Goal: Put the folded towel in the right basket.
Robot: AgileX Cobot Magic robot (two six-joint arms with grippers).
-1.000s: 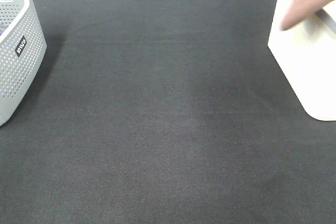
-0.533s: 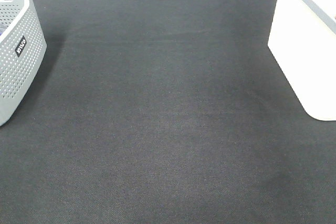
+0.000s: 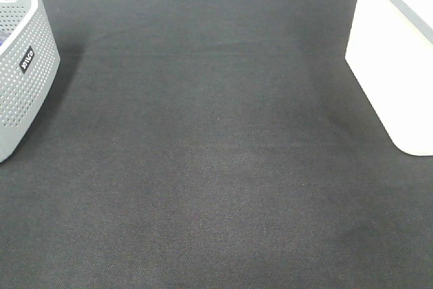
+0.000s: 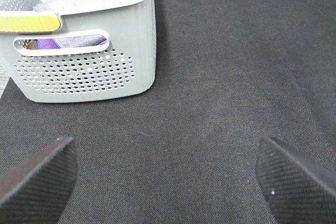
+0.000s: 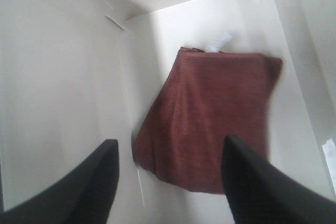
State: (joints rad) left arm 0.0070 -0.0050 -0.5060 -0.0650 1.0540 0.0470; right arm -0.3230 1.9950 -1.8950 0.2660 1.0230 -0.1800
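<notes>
Item: folded towel [image 5: 207, 119], maroon, lying inside the right basket [image 5: 58, 77]
It rests on the white basket's floor, close beside one wall, with a pale tag at its far edge. Above it the right gripper [image 5: 170, 141] has its fingers spread and holds nothing. The left gripper [image 4: 164, 142], also spread wide and empty, is over the black table cover [image 3: 216, 167] near a grey perforated basket [image 4: 89, 72] holding purple and blue fabrics

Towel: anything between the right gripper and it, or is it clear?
Nothing visible. In the right wrist view the towel lies inside the white basket, and the open right gripper hangs over it with no object between.
</notes>
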